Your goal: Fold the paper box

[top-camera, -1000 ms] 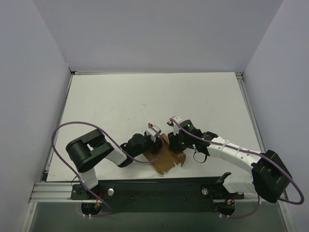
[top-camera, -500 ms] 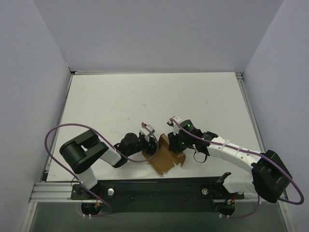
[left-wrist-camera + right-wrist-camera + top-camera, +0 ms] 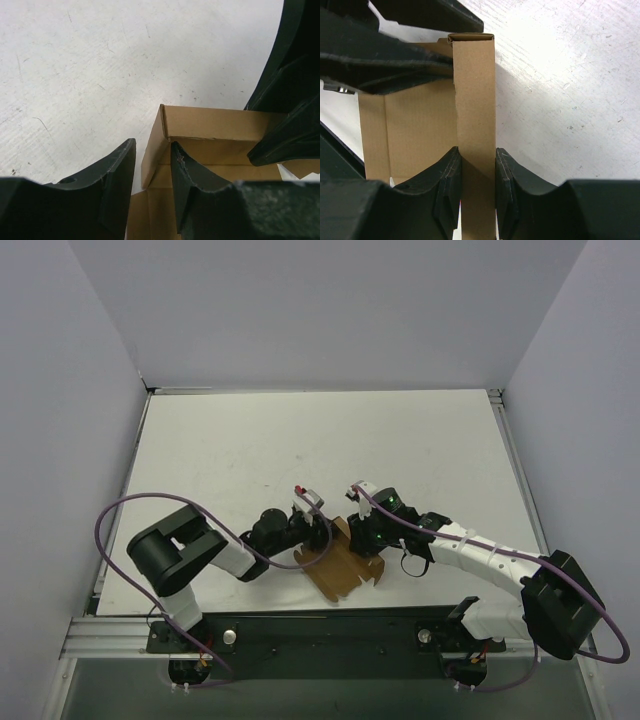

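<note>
The paper box (image 3: 340, 568) lies on the white table (image 3: 250, 450) near its front edge, between the two arms, part-formed: a flat brown base with notched tabs towards the arm bases, and its far end turned up into short walls that meet at a corner; the right gripper (image 3: 476, 165) is clamped on one upright strip of card, a pad pressed to each long side; the left gripper (image 3: 151, 145) straddles the adjoining wall at that corner, one finger (image 3: 195, 185) inside against the card and the other (image 3: 117, 185) outside with a sliver of table showing between it and the wall, so it is a little apart and not pinching; the step in hand looks like squaring that corner and setting its crease; to do it well the right arm should probably keep its hold firm and unmoving as the anchor, while the left closes low on the wall, near the fold line rather than the free edge, so the card bends on the score and does not buckle; any push is best directed inwards along the crease and kept slow; the two sets of fingers stand very close, so a clash is the likely risk, and a tug too hard could drag the whole sheet off the table's near edge.
</note>
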{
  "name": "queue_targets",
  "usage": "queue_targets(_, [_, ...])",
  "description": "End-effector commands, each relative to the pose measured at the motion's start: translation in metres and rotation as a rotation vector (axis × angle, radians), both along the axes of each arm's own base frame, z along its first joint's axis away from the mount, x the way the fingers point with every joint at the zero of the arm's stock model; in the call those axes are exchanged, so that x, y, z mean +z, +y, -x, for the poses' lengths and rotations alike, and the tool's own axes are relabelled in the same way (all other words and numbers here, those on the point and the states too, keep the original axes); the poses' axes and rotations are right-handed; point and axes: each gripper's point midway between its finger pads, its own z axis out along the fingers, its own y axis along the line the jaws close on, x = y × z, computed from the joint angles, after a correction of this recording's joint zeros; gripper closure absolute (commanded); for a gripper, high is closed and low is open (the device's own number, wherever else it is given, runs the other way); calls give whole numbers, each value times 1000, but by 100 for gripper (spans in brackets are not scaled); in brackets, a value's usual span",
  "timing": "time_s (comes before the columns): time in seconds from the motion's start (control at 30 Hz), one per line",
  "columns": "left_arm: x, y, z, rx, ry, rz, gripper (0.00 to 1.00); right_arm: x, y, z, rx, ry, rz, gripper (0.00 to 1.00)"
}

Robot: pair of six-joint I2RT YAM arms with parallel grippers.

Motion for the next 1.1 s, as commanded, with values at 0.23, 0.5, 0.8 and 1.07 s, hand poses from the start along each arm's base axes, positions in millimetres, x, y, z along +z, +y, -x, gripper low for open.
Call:
queue_targets(0.23, [10, -8, -13, 47, -91, -18, 81, -3, -3, 10, 13, 17, 6, 78])
queue_targets(0.5, [9, -4, -20, 199, -136, -68, 98, -1, -4, 9, 4, 10, -1, 78])
queue_targets(0.8, [0, 8, -34, 454, -94, -113, 100, -3, -4, 12, 2, 19, -8, 78])
queue_targets(1.07, [0, 9, -36, 473, -93, -113, 100, -4, -5, 13, -2, 21, -7, 78])
